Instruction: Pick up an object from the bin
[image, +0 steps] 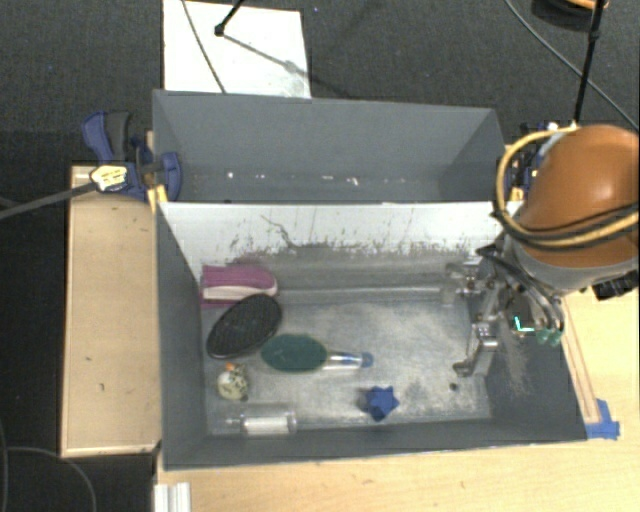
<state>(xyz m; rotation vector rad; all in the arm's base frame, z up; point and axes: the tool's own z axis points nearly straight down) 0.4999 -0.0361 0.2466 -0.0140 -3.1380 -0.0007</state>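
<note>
Blue lump (379, 402) lies on the bin (410, 335) floor near the front wall. It is the closest thing to your gripper (466, 366), which hangs low at the right side, apart from it. You can't tell whether the gripper is released or clenched. Green brush (295, 353) and black brush (243, 325) lie further left.

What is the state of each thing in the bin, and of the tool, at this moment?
Tool: low at the bin's right side, apart from every thing.
Pink pad: lying at the back left.
Black brush: lying flat, beside the pink pad.
Green brush: lying flat, handle pointing right.
Small ball: resting near the left wall.
Clear tube: lying along the front wall.
Blue scrap: lying alone, nearest the tool.
</note>
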